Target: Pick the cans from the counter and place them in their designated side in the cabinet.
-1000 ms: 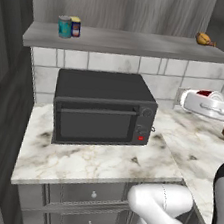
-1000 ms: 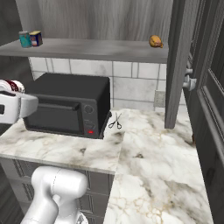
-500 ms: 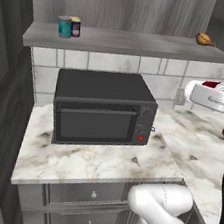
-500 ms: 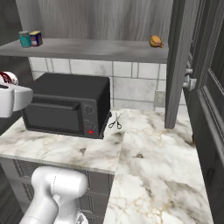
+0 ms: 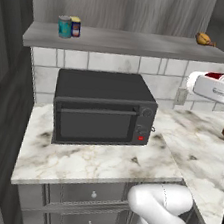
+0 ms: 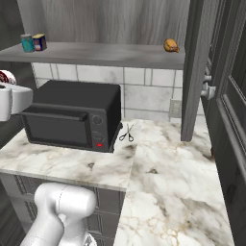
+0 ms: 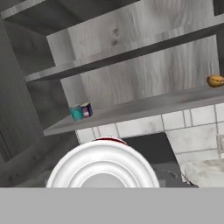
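A red can with white bands (image 5: 216, 76) lies sideways in my gripper (image 5: 205, 81), which is shut on it, level with the microwave's top and below the cabinet shelf (image 5: 134, 42). From the other side the same can (image 6: 6, 77) shows at the far left edge. In the hand view its round white end (image 7: 103, 165) hides my fingers. The dark blue can with a yellow top (image 5: 75, 26) (image 6: 40, 42) (image 7: 86, 109) stands at the shelf's left end. The marble counter (image 5: 97, 157) lies below.
A teal can (image 5: 64, 26) stands touching the blue one. A black microwave (image 5: 102, 107) sits on the counter, with scissors (image 6: 127, 133) to its right. A brown-orange food item (image 6: 170, 45) lies at the shelf's right end. An open cabinet door (image 6: 194, 72) juts out at the right.
The hand has risen with the red can, but only a little, staying about level with the microwave's top. Nothing else moved.
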